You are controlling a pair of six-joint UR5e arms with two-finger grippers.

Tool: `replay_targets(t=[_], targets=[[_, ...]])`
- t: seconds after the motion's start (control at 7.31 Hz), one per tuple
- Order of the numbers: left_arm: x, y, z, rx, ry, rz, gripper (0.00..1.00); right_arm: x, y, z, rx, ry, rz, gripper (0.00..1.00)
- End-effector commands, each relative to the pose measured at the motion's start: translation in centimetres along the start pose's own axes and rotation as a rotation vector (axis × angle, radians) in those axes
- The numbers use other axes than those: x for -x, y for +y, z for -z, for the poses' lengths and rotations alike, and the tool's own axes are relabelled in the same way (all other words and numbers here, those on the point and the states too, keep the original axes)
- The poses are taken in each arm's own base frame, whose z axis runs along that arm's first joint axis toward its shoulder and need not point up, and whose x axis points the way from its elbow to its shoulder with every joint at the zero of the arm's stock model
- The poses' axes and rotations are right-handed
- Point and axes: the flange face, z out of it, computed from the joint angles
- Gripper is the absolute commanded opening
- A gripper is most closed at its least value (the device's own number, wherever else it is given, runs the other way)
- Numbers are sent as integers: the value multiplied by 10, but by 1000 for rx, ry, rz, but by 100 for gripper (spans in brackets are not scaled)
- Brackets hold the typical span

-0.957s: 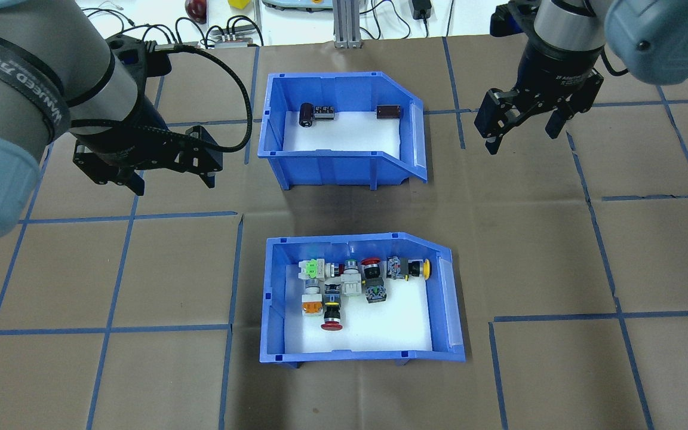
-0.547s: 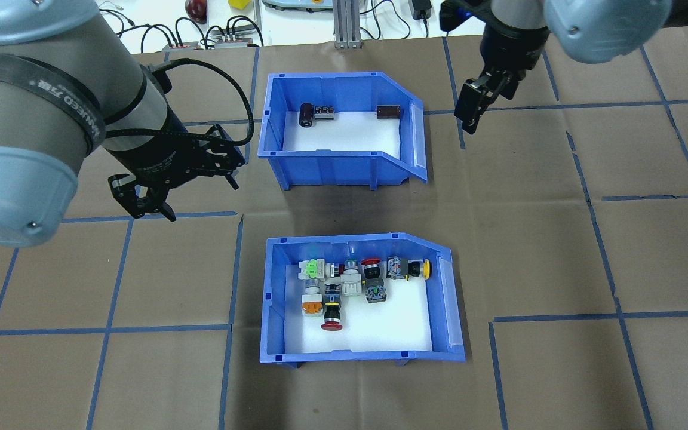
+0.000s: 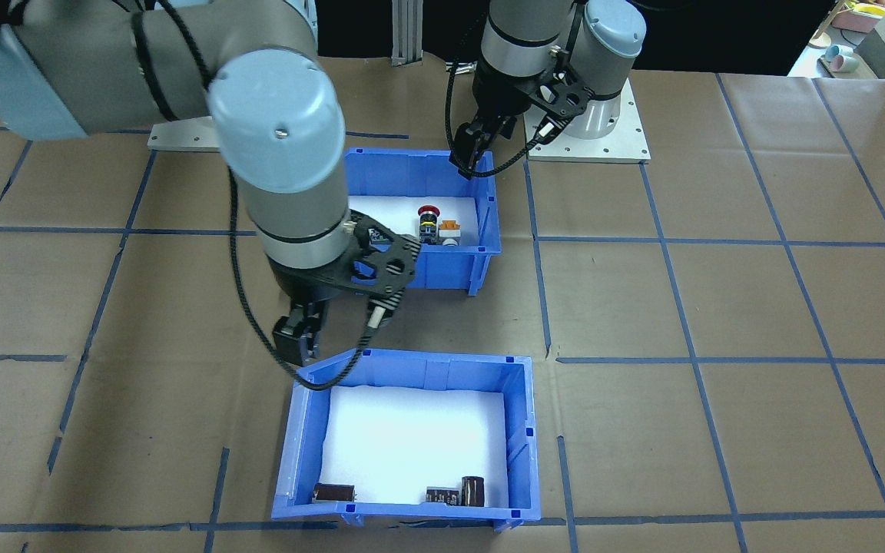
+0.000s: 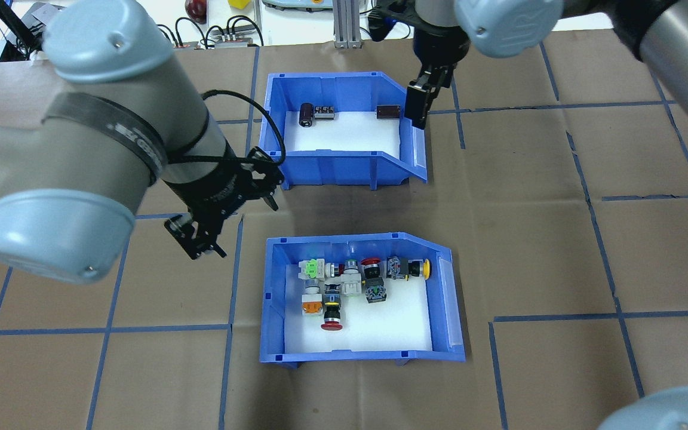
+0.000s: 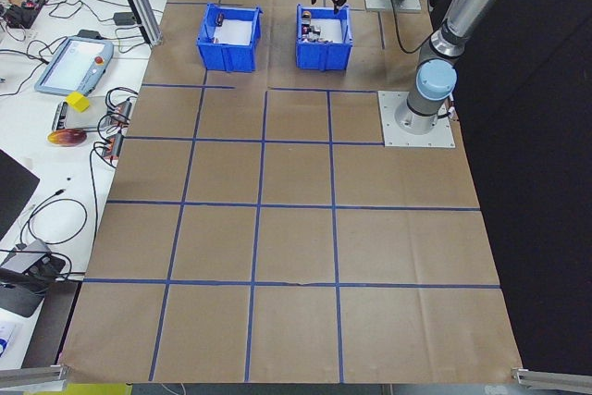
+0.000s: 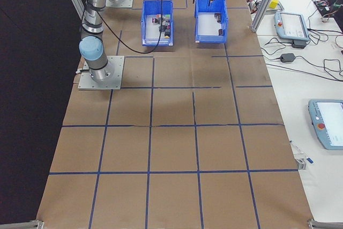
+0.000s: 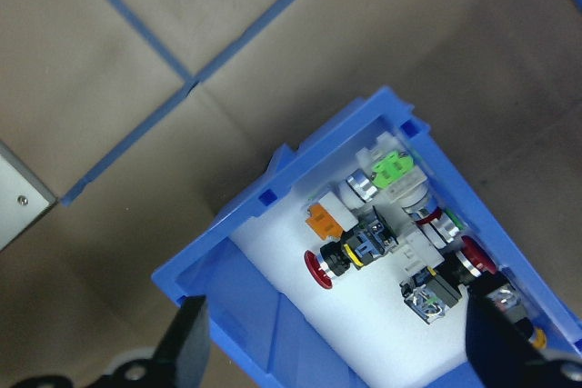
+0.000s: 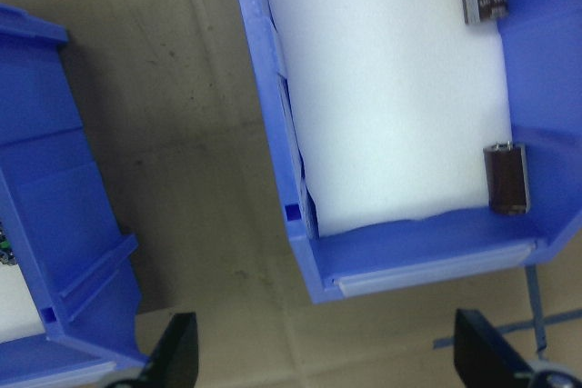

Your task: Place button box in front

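Left gripper (image 4: 200, 236): fingers spread, nothing between them. Hangs over bare brown paper just off the left-hand wall of the button box (image 4: 359, 298), near that box's far-left corner, clear of the wall. In the left wrist view both finger (image 7: 186, 352) tips frame the lower edge with the box corner between them, further down; no contact visible. A black cable loops from the wrist around the forearm.

Right gripper (image 4: 420, 104): seen edge-on from overhead, so the spread is hard to read there. The right wrist view shows its two fingers (image 8: 177, 356) wide apart at the bottom corners, holding nothing. It hovers at the low, open-front end of the capacitor bin (image 4: 344, 134), above the rim; whether it touches the rim cannot be told.

Button box: blue plastic, white foam liner, sits flat on the paper-covered table (image 4: 559, 239). It is the nearer of the two bins to the robot's base; the capacitor bin lies beyond it, a strip of paper between them, sides roughly parallel. Switches are clustered toward the far wall of the box: a green-topped one, an orange one, a yellow-headed one, a red mushroom head (image 4: 332, 325) lying nearest the centre.

Capacitor bin: same blue with white liner, three dark cylinders (image 4: 306, 114) along its far wall.

Table: blue tape lines form a grid over the paper. Cables and a yellow block sit beyond the far edge.
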Motion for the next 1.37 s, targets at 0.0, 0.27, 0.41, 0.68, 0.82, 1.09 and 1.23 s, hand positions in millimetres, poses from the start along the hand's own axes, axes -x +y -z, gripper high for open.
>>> replay_targets(t=[0.0,0.27,0.41,0.68,0.82,1.09,1.23], targets=[[48,26,-31,14,36,279,99,-8,-39,-1,-15,26,96,100],[94,41,-72,54,137,430,99,-5,-71,-18,-23,14,131,100],[91,43,-83,60,134,487,99,13,-96,-34,-3,3,169,100],[85,72,-107,56,81,480,99,21,-110,-74,32,-45,201,100],[72,84,-118,66,113,482,99,16,-107,-89,39,-54,190,100],[70,100,-131,59,102,491,99,15,-105,-120,13,-11,170,100],[69,103,-137,52,86,506,98,16,-105,-137,-7,20,166,100]])
